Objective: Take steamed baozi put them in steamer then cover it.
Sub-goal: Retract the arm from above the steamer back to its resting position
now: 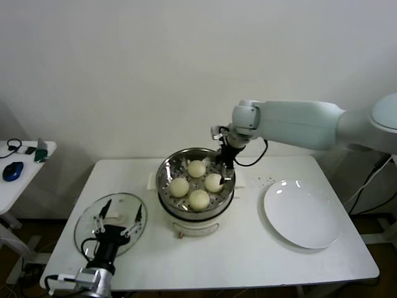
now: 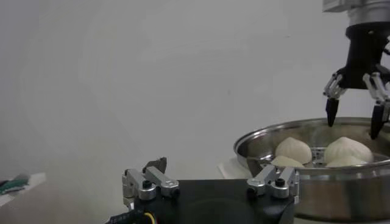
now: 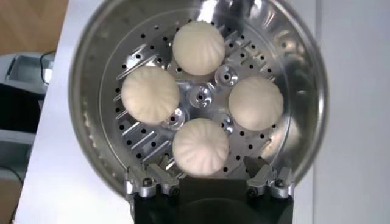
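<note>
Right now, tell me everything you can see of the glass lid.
The lid is a round clear glass disc with a metal rim and a white handle at its centre. It lies flat on the table's front left, beside the steamer, off it. The open left gripper hovers over it, not gripping.

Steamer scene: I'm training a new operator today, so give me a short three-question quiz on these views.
1. How many baozi lie in the steamer?
2. True or false: the cover sits on the steamer.
3. Which gripper hangs open above the buns: A) left gripper, B) right gripper?

Key: 1) four; 2) false, it lies on the table below the open left gripper; 3) B.
</note>
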You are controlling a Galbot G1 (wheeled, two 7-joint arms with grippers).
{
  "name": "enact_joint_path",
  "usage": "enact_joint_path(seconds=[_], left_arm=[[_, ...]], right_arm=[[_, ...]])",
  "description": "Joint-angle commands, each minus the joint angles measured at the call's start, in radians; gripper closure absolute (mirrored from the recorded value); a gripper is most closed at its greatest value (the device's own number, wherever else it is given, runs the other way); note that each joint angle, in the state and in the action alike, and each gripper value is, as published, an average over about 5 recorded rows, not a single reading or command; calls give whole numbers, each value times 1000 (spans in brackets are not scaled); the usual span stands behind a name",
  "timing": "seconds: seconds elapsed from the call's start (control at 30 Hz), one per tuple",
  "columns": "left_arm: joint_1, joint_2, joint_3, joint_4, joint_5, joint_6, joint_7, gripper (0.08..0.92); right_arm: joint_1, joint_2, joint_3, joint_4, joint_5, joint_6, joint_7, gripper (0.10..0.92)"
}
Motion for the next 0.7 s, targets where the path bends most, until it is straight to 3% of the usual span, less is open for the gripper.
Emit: enact_joint_path(seconds=[0.03,0.17,0.33,0.7], left_arm=[[-6,1,-3,6,36,-11,-6,177],[-11,-4,-5,5,55,-22,-13,177],[-6,-5,4,-5,95,-30,-14,177],[1,-10,35,-52,162,-12,-21,177]], right_arm=[[-14,-315,197,159,-60,168,258,203],[-172,-479,360,266,-72,260,476,203],[-560,-621,800,331,-123,361,668,203],[-1312,-615,1624,420,-252,491,857,203]])
